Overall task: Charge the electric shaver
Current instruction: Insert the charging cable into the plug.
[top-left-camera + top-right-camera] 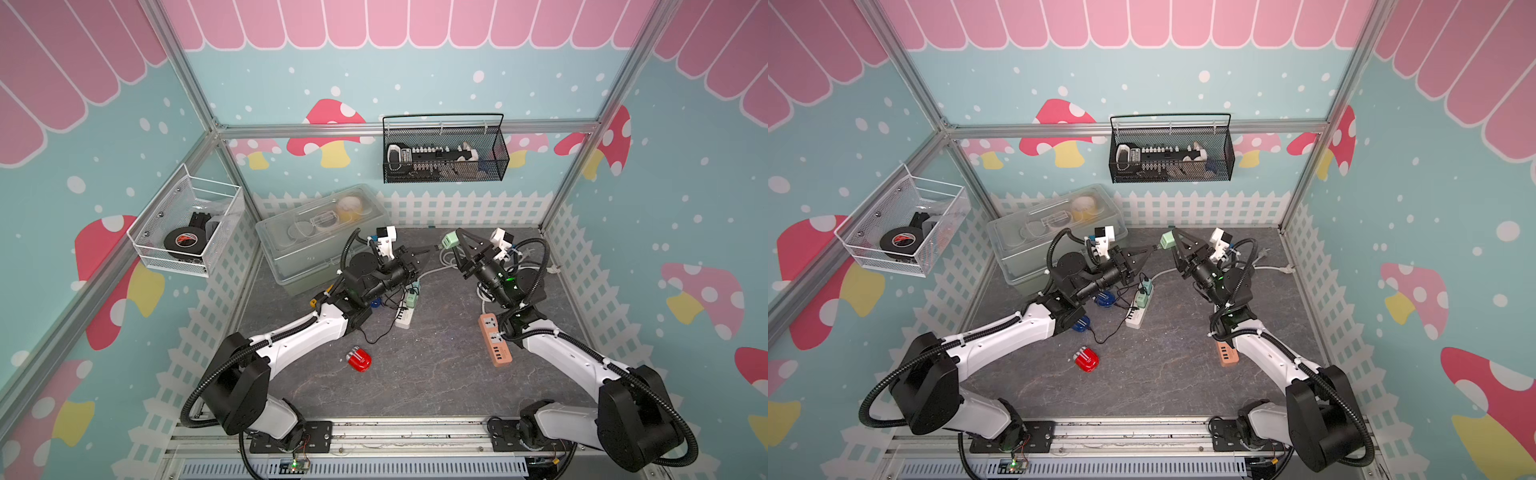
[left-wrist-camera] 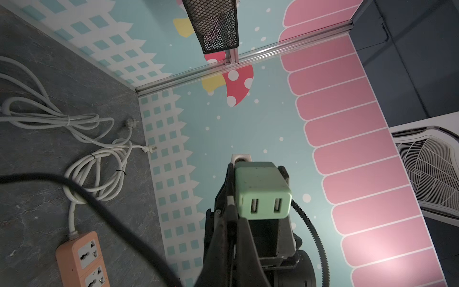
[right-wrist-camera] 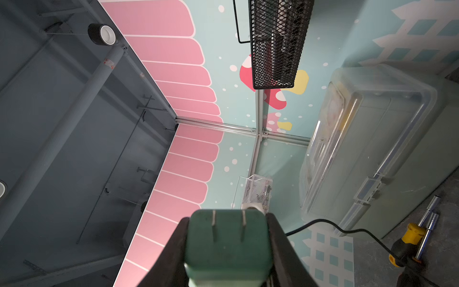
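Observation:
The red electric shaver (image 1: 358,359) (image 1: 1086,360) lies alone on the grey table, near the front, with no cable in it. My left gripper (image 1: 429,250) (image 1: 1151,249) (image 2: 231,218) is shut on the USB plug (image 2: 231,205) of a thin black cable (image 1: 386,328). It holds the plug in the air just beside a port of the green charger block (image 1: 449,241) (image 1: 1167,240) (image 2: 262,191). My right gripper (image 1: 457,237) (image 3: 227,238) is shut on that block, whose two prongs (image 3: 228,226) face its wrist camera.
An orange power strip (image 1: 494,338) lies under my right arm. A white strip (image 1: 405,316) with another green charger lies between the arms. A clear lidded box (image 1: 316,237) stands at the back left. Coiled white cords (image 2: 94,174), a screwdriver (image 3: 412,238) and two wall baskets (image 1: 444,153) (image 1: 187,224) are nearby.

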Tool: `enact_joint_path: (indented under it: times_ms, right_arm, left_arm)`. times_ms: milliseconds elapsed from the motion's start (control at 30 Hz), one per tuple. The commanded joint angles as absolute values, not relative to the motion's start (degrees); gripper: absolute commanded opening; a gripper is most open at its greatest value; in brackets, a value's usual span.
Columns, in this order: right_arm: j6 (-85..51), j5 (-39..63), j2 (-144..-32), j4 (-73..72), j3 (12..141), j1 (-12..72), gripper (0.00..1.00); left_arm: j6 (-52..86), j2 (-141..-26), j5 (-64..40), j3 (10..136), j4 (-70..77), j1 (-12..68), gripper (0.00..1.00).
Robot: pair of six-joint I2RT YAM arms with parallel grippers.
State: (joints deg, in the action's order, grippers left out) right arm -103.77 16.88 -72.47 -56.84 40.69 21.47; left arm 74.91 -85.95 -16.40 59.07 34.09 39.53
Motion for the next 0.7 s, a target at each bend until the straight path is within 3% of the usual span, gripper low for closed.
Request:
enact_joint_path:
  times_ms: [0,667]
  right_arm:
    - [-103.58,15.48,-71.89,-59.41,39.45,21.73,0.05]
    - [-103.92,15.38,-73.67,-59.76,41.48,22.48,0.04]
  left_arm:
    - [75.47,-84.56,-15.31,59.78,34.81,39.77,0.0]
    - [77.23,-86.57,-16.97,59.7,35.09,39.8,0.0]
